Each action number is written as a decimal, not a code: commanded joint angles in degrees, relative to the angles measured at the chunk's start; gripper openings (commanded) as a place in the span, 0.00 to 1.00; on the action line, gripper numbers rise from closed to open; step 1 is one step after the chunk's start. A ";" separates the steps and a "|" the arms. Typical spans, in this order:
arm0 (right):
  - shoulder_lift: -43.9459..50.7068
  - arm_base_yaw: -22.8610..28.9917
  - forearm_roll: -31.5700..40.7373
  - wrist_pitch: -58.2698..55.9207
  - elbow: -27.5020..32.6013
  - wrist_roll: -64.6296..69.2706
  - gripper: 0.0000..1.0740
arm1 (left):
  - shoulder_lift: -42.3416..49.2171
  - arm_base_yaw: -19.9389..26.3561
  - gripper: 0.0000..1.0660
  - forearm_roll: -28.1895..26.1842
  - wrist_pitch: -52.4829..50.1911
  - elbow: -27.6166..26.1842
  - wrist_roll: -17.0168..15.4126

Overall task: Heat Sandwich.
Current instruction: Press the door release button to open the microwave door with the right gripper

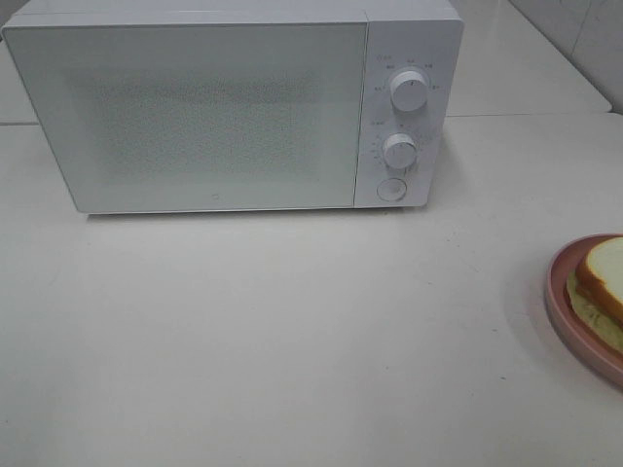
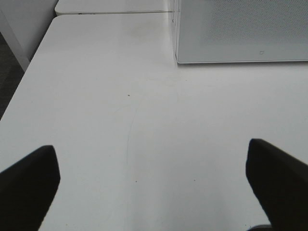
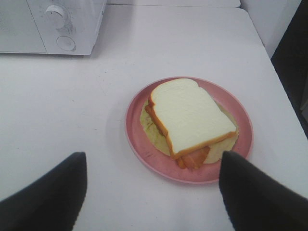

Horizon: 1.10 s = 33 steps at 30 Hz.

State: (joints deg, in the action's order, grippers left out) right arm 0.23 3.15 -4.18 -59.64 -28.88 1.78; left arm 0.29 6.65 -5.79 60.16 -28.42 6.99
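The sandwich [image 3: 188, 115], white bread with tan crust, orange-red and pale yellow-green filling, lies on a round pink plate [image 3: 144, 147]. In the exterior high view the sandwich [image 1: 602, 277] and plate [image 1: 560, 292] are cut off at the right edge. The white microwave [image 1: 234, 107] stands at the back with its door shut. My right gripper [image 3: 151, 192] is open and empty, its fingers either side of the plate's near rim and short of it. My left gripper [image 2: 151, 178] is open and empty above bare table, in front of the microwave's left corner [image 2: 240, 33]. Neither arm shows in the exterior high view.
The microwave has two dials [image 1: 407, 89] and a round button [image 1: 391, 189] on its right panel. The white table [image 1: 292, 341] ends at an edge [image 2: 24, 82] on the left and an edge [image 3: 281, 82] just right of the plate.
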 commanded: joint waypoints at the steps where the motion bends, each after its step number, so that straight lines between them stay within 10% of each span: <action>1: 1.03 -0.40 0.17 0.23 0.11 -0.34 0.69 | 1.26 0.23 0.92 -0.46 -0.69 0.17 -0.29; 33: 1.03 -0.40 0.17 0.23 0.11 -0.34 0.69 | 1.26 0.23 0.92 -0.46 -0.69 0.17 -0.29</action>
State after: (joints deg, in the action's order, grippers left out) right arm 0.23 3.15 -4.18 -59.64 -28.88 1.78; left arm 0.29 6.65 -5.79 60.16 -28.42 6.99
